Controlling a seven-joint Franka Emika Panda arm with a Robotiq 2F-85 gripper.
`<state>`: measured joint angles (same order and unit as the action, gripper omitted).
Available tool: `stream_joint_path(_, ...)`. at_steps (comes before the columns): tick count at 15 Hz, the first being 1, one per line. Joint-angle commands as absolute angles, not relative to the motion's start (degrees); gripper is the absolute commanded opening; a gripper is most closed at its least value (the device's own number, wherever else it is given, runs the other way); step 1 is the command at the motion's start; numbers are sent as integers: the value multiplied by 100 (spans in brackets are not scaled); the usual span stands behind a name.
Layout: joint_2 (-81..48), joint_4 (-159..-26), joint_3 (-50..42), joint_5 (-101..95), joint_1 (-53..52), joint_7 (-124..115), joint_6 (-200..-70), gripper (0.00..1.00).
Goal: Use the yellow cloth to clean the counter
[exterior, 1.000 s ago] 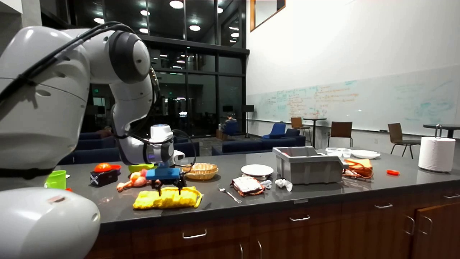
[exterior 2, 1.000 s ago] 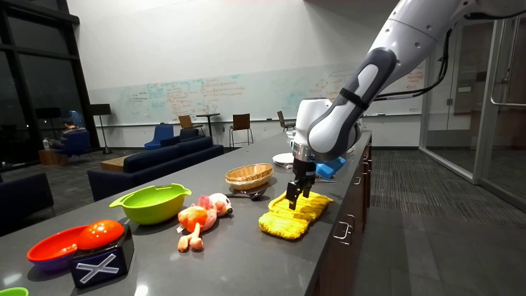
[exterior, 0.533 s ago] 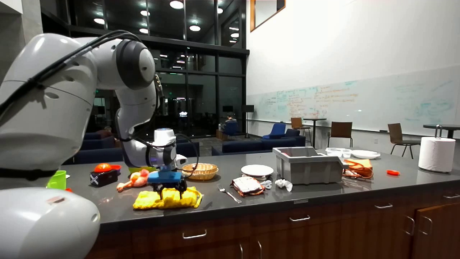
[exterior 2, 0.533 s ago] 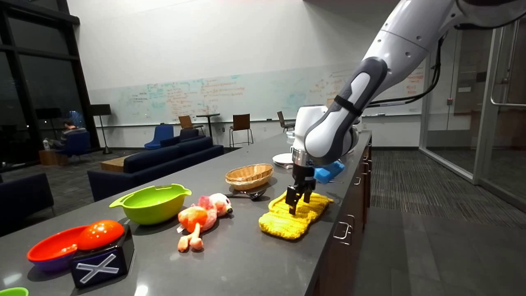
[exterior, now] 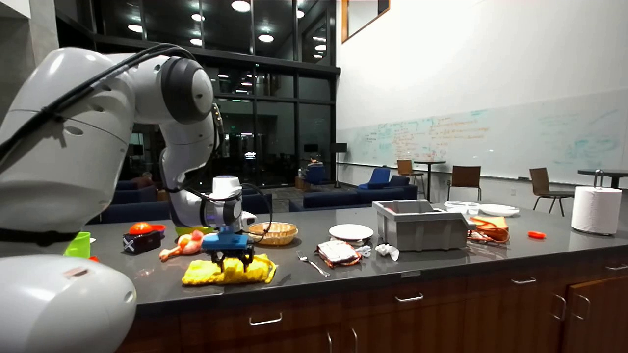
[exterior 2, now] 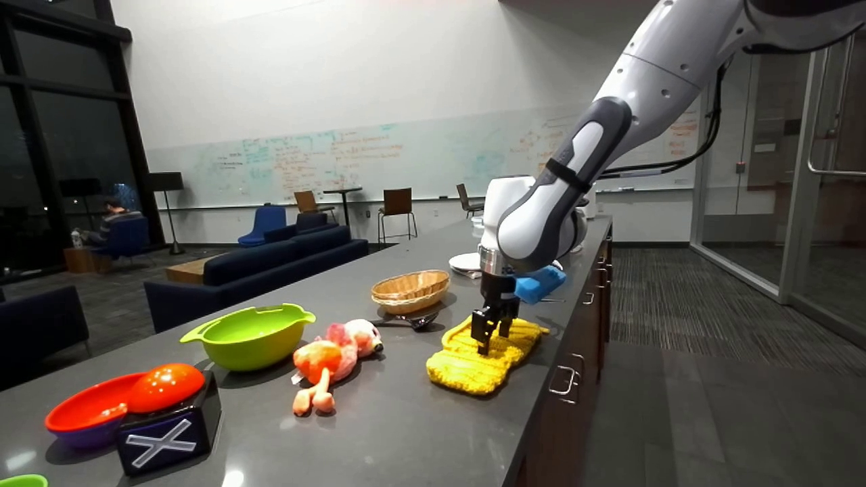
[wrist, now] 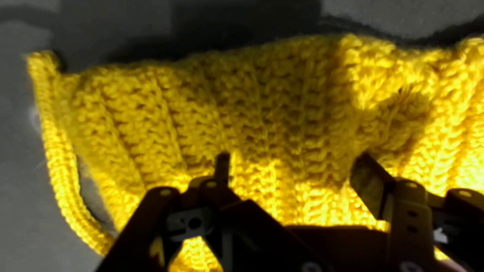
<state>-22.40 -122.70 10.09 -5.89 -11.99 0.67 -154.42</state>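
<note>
The yellow knitted cloth [exterior: 201, 275] lies bunched on the grey counter [exterior: 162, 287] near its front edge, and shows in both exterior views [exterior 2: 467, 372]. In the wrist view the cloth [wrist: 264, 109] fills most of the picture, with a cord loop at its left side. My gripper [exterior: 234, 268] points straight down over the middle of the cloth, also in an exterior view [exterior 2: 494, 342]. The fingertips [wrist: 291, 162] are apart with cloth showing between them. They are at the cloth's surface; whether they press into it I cannot tell. The counter under the cloth is hidden.
A fork [exterior: 314, 264] and a crumpled wrapper [exterior: 338, 253] lie to one side. A wicker basket [exterior 2: 411, 291], black ladle [exterior 2: 416, 320], pink plush toy [exterior 2: 338, 358] and green bowl [exterior 2: 250, 336] stand behind. A grey bin [exterior: 422, 230] stands farther along. The counter's front edge is close.
My gripper has come down from above the cloth to its surface and shifted slightly. The gap between its fingers looks a little narrower. The cloth has not visibly moved.
</note>
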Motion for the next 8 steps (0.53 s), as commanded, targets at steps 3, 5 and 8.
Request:
stream_joint_path(3, -2209, -12199, 1052, -431, -1153, 176, -15396, 34)
stream_joint_path(5, -2186, -12207, 1112, -304, -1110, 204, -15394, 19)
stream_joint_path(8, -2183, -12194, 1222, 69, -1024, 219, -15369, 1)
